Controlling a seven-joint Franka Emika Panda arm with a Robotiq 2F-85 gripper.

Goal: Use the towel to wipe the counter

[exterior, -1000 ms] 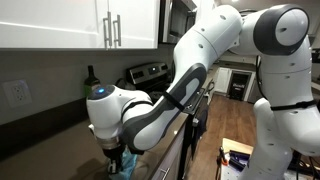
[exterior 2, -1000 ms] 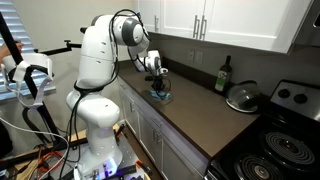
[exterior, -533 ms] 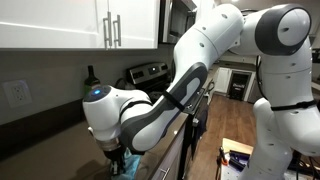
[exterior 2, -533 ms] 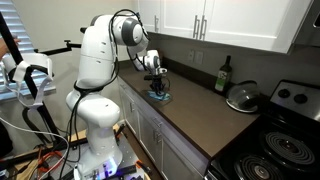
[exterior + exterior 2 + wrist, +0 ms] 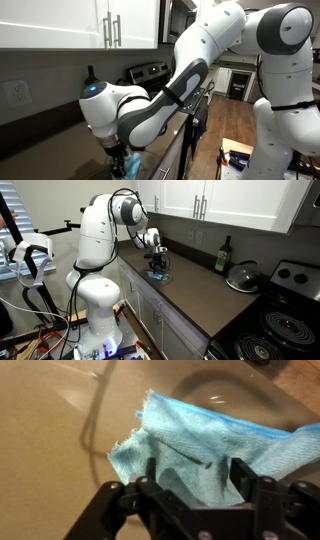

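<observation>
The towel (image 5: pixel 210 445) bunched up like that, rather than spread flat: why?

Because the fingers (image 5: pixel 241 478) need something thick to bite on. In the wrist view they stand on either side of a raised fold of the blue cloth and are open, not pinching it. The rest trails out onto the countertop (image 5: pixel 60 420).

So the trailing part does the wiping?

That's my reading. The gripper (image 5: pixel 157 266) points straight down, low over the countertop, so the loose cloth lies on the surface. With the fingers closed on it, a sideways drag would sweep it along.

Where does it sit on the countertop?

At the end nearest the robot's base, toward the front edge, as both exterior views show. The bottle (image 5: pixel 224 254) and the metal pot (image 5: pixel 243 277) stand well apart from it, over by the stove (image 5: pixel 290 310). That leaves bare surface between them to wipe.

Anything to watch?

A grip there would take one fold only. If the bite is shallow, the cloth could slip out under drag, and I can't tell how deep it would go.
</observation>
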